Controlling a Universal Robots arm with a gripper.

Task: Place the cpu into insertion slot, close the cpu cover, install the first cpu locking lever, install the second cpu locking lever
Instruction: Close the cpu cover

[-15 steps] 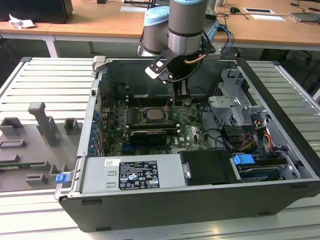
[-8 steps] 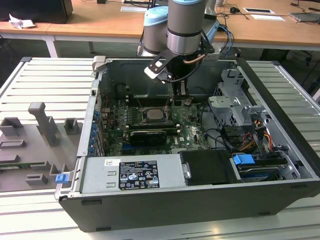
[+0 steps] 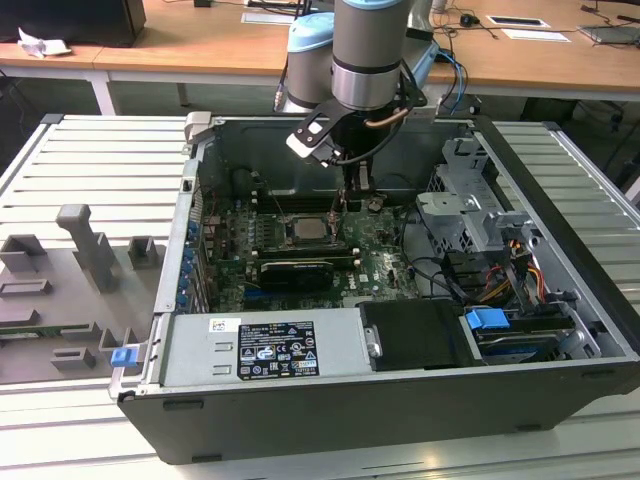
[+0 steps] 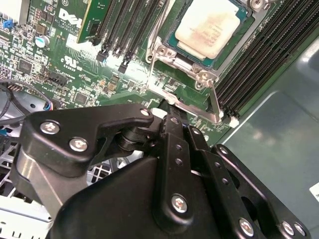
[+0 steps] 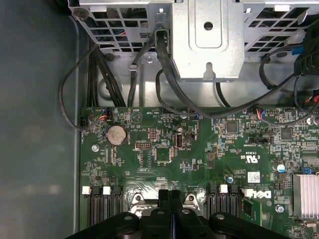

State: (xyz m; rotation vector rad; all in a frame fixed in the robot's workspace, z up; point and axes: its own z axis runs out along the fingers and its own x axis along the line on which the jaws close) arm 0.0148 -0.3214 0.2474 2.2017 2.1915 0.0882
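cpu (image 4: 212,27): flat square, brushed silvery-tan lid with a smudged patch, green substrate edge around it. It's seated in the insertion slot (image 4: 172,43), mid-board, inside the open case (image 3: 560,200). In the exterior view the cpu (image 3: 305,228) sits just to that view's left of the arm's tip.

cpu cover (image 4: 158,56): thin stamped silvery frame, swung up open on its hinge beside the chip, chip uncovered.

Locking lever (image 4: 215,99): thin bare steel rod along the frame's edge, bent at the end. Can't tell if it's latched.

Gripper (image 4: 172,119): matte black links with bright screw heads, tip right at the free edge of the raised cpu cover. In the first wrist view the gripper (image 5: 169,195) has its two fingers pressed together, nothing visible between them.

Around it:
- glossy green motherboard (image 5: 159,149) with fine traces
- long black ribbed memory slots (image 4: 259,55) both sides of the socket
- round silver coin cell (image 5: 115,133)
- perforated grey sheet-metal drive cage (image 5: 204,40) with black cables (image 5: 99,74) looping under it
- long black expansion card (image 3: 295,270) near the socket
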